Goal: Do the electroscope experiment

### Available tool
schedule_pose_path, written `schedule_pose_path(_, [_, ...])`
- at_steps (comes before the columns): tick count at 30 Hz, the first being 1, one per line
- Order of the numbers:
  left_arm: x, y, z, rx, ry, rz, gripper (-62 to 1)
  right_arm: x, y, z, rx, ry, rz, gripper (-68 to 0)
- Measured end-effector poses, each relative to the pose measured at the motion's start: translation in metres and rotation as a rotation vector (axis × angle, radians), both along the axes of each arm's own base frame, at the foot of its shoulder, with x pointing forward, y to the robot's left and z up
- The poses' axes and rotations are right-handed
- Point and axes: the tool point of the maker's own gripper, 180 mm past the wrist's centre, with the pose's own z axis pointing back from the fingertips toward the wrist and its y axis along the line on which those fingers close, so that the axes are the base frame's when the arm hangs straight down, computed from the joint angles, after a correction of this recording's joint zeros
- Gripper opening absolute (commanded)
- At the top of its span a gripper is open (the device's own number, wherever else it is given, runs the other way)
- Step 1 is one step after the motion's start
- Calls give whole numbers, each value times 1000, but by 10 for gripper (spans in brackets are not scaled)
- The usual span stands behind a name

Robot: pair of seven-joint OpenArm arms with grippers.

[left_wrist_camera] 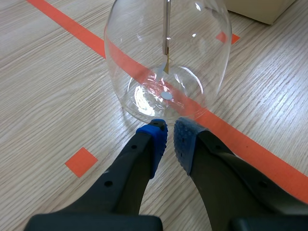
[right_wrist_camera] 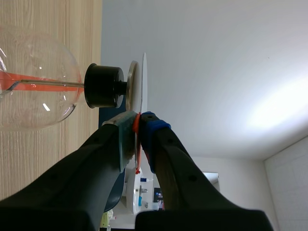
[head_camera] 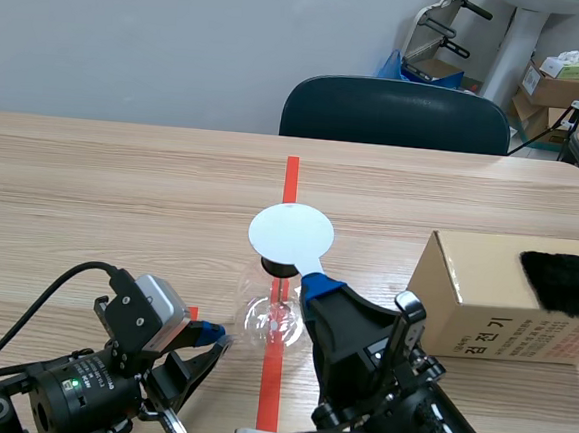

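Observation:
The electroscope is a clear glass flask point(head_camera: 271, 317) with a black stopper point(head_camera: 277, 268), standing on the orange tape line at mid-table. A thin white disc point(head_camera: 290, 234) lies flat over its top. My right gripper point(head_camera: 316, 284) is shut on that disc's narrow handle. In the right wrist view the white disc point(right_wrist_camera: 143, 82) sits against the metal cap plate point(right_wrist_camera: 131, 89), pinched in my right gripper point(right_wrist_camera: 139, 125). My left gripper point(left_wrist_camera: 169, 137) is shut on nothing, tips just short of the flask point(left_wrist_camera: 168, 57) base. A rod with foil leaves point(left_wrist_camera: 166, 67) hangs inside.
A cardboard box point(head_camera: 494, 298) stands to the right of the flask, with a black furry cloth point(head_camera: 565, 283) on top. A dark chair point(head_camera: 396, 113) is at the table's far edge. Small orange tape squares mark the wood near the flask.

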Motion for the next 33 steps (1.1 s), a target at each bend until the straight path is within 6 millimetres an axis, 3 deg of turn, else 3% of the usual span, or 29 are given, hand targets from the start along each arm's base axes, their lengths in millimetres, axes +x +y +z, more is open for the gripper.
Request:
schedule_pose_path(9, [0,0,0,0,0,0,-524,12,-18,1,4,-4,-121,-667])
schedule_pose_path(26, [0,0,0,0,0,0,-524,35,-96,5,17,-21,-574,-667])
schedule_pose_path(33, [0,0,0,0,0,0,-524,35,-103,5,19,-23,-614,-667])
